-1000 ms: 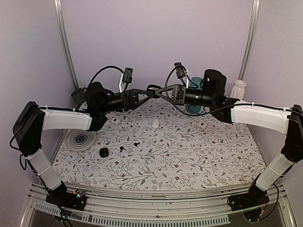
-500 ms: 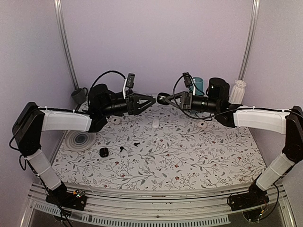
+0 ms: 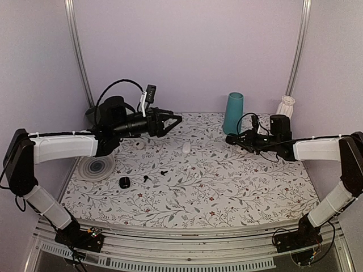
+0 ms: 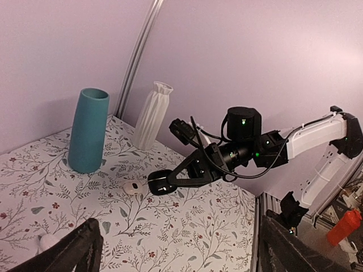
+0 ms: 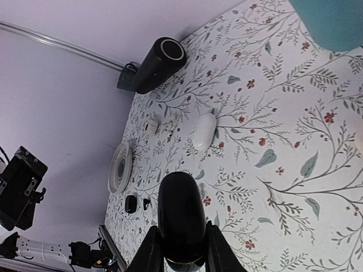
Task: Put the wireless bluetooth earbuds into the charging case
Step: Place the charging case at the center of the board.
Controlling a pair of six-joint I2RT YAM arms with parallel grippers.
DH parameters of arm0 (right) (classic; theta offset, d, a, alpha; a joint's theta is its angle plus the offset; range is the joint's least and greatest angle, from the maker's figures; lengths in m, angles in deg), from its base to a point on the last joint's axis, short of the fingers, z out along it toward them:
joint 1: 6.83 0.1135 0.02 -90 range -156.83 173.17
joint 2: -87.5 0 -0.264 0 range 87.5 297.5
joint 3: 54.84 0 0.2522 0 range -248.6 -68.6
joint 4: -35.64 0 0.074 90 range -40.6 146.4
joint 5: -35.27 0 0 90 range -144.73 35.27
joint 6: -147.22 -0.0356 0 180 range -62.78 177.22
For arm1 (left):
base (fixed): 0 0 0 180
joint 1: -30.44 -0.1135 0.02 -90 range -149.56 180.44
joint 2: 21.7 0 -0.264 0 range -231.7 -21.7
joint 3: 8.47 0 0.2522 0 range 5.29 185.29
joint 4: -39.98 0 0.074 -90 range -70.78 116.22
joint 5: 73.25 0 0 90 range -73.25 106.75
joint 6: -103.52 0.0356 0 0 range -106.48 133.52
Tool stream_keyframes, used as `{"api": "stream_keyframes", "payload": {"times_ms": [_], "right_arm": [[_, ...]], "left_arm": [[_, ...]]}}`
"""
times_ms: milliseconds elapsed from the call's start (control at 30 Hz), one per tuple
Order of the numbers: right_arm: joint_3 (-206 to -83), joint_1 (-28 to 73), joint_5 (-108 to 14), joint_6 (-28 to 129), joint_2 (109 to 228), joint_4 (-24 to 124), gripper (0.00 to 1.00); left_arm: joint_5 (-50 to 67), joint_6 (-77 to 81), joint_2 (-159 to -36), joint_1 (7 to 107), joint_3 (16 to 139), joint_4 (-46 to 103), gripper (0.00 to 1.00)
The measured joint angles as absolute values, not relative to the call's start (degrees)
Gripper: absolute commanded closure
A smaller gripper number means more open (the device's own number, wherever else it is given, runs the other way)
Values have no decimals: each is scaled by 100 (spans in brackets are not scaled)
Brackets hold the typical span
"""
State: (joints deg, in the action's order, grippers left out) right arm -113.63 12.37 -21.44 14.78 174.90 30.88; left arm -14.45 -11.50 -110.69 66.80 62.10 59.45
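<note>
Top view high above near edge, looking down onto floral-patterned tabletop (image 3: 227, 192), left wrist looks rightward, right wrist leftward and nearer, tall teal cylindrical vase (image 4: 88, 129) shared by top and left.

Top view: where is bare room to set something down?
The near-right stretch of floral cloth, from the right arm to the near edge, is bare. Crowded: the left, around the round ringed white disc, tiny black earbuds and white oval case.
</note>
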Motion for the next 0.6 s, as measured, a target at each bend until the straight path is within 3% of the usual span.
{"api": "stream_keyframes", "payload": {"times_ms": [600], "right_arm": [[-11014,-363,-2515,1658,18137,3973,95]], "left_arm": [[-477,-1386,-11031,6258,7091,4030,4]]}}
